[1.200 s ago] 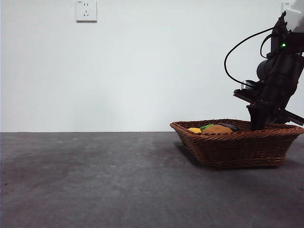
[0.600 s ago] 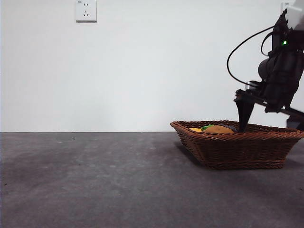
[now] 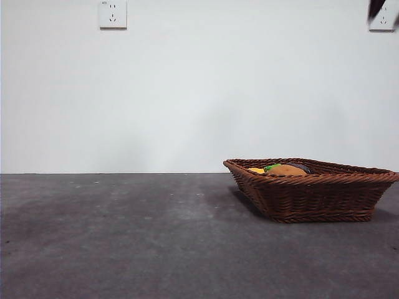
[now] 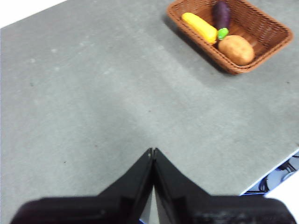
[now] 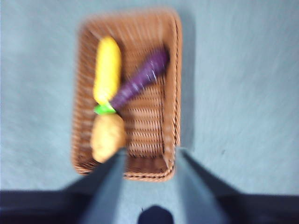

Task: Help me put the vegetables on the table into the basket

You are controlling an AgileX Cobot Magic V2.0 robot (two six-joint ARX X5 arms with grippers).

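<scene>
basket: woven brown wicker, rough | table: matt mottled grey | potato: smooth skin

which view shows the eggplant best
The left wrist view: the eggplant is sharp, lying in the basket. The right wrist view shows its whole length but blurred; the front view shows just a dark sliver above the rim.

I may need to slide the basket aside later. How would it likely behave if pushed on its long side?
The basket is shallow and wide-based, so it would probably slide, not tip. Its woven wicker likely flexes slightly. The corn, eggplant and potato lie loose inside and may roll.
</scene>
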